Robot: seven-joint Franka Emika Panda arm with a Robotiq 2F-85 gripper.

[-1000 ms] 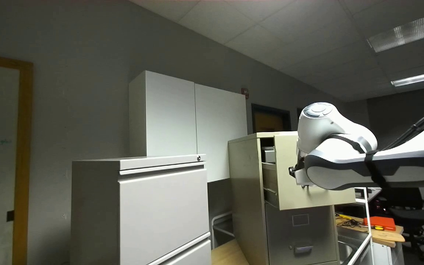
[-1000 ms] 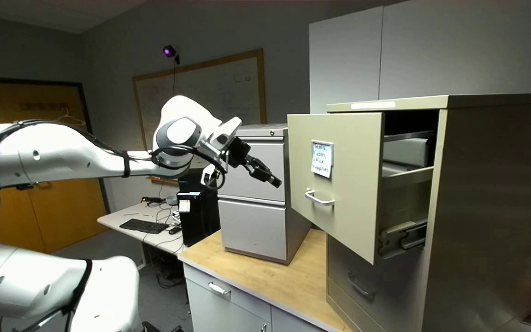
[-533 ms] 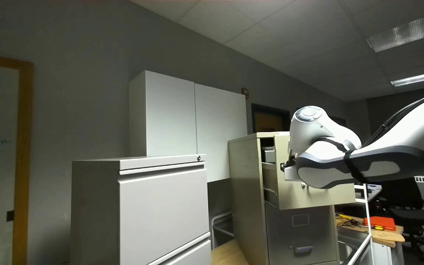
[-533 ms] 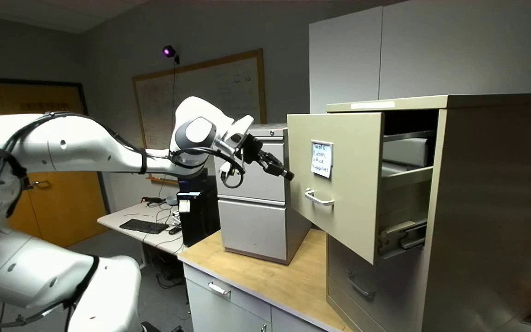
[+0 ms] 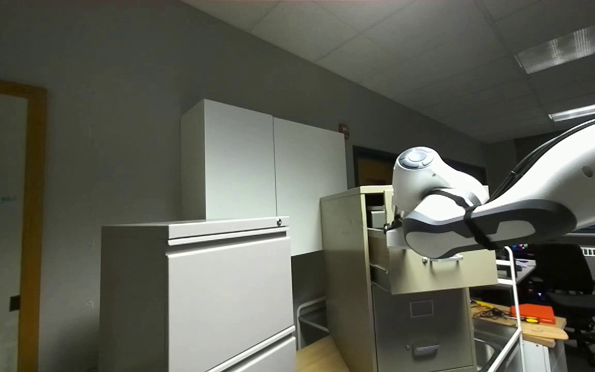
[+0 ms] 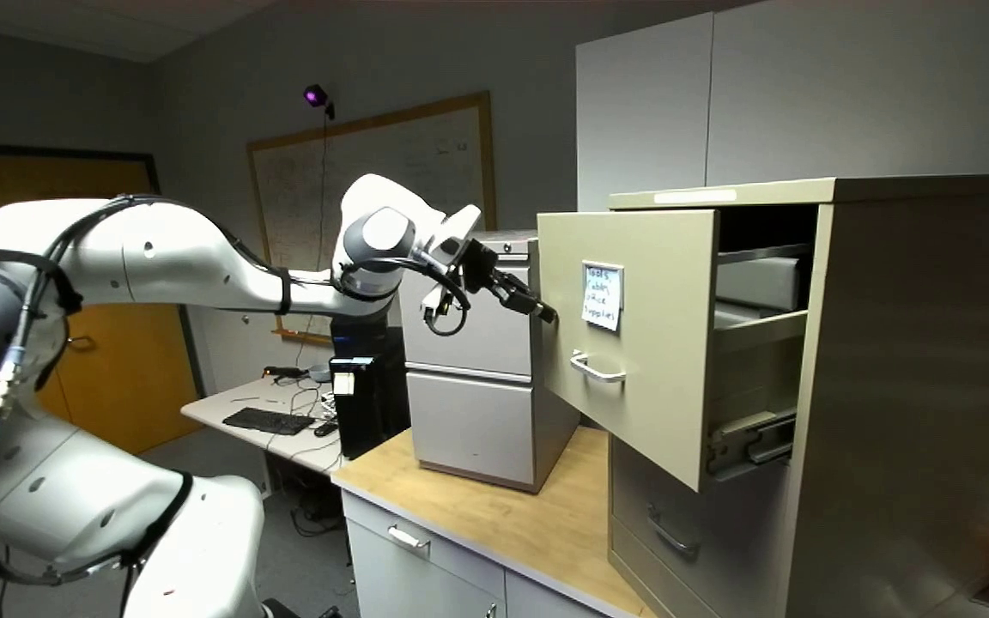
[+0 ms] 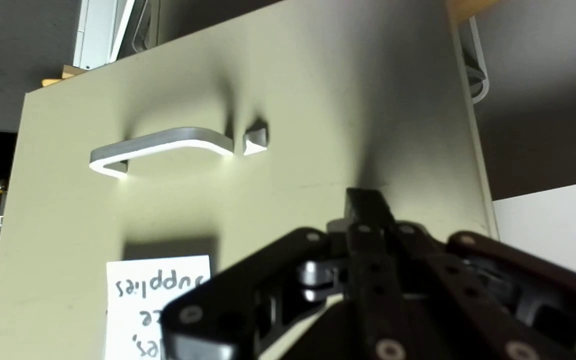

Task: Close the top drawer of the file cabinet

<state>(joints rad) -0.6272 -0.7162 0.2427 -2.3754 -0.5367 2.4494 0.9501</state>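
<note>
The top drawer point(image 6: 658, 412) of the beige file cabinet point(image 6: 907, 360) stands pulled out, with a grey box inside. Its front bears a handwritten label and a metal handle point(image 6: 595, 370). The drawer front also shows in an exterior view point(image 5: 421, 279) and in the wrist view point(image 7: 308, 100). My gripper point(image 6: 549, 314) is shut and empty. Its fingertips appear to touch the drawer front near the side edge by the grey cabinet, above handle height. In the wrist view the gripper point(image 7: 368, 197) meets its own shadow on the front. The arm hides part of the drawer in an exterior view.
A pale grey low cabinet point(image 6: 469, 421) stands close beside the drawer on a wooden counter point(image 6: 460, 515). A white two-door cupboard point(image 5: 308, 175) hangs on the wall behind. A lower beige drawer point(image 5: 421, 330) is shut beneath the top one.
My shut gripper has moved forward to the drawer front, rising slightly. The drawer front seems to have shifted very slightly toward the cabinet.
</note>
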